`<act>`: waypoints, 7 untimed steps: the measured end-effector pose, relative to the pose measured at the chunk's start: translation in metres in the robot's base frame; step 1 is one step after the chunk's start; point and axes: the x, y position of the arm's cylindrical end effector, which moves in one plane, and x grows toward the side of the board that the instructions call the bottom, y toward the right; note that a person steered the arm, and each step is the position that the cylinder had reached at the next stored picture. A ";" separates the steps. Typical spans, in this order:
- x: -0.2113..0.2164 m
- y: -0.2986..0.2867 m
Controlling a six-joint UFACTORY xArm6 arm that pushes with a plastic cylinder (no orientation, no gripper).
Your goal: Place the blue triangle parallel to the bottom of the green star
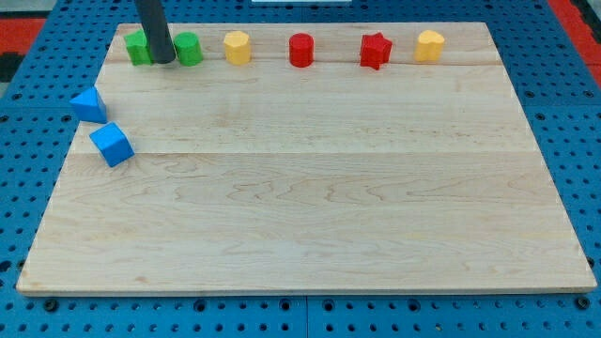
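Observation:
The blue triangle (pixel 89 105) lies at the board's left edge, towards the view's top. Two green blocks stand in the top row: the left one (pixel 138 47), partly hidden by the rod, looks like the green star, and the right one (pixel 190 48) looks rounded. My tip (pixel 164 61) rests between these two green blocks, close to both. The tip is above and to the right of the blue triangle, well apart from it.
A blue cube (pixel 112 144) sits just below and right of the triangle. Along the top row, from left to right, stand a yellow block (pixel 238 47), a red cylinder (pixel 300 50), a red star (pixel 375 51) and another yellow block (pixel 430 45). The wooden board (pixel 310 207) lies on a blue perforated table.

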 end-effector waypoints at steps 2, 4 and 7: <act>0.024 -0.055; 0.086 -0.107; 0.102 -0.105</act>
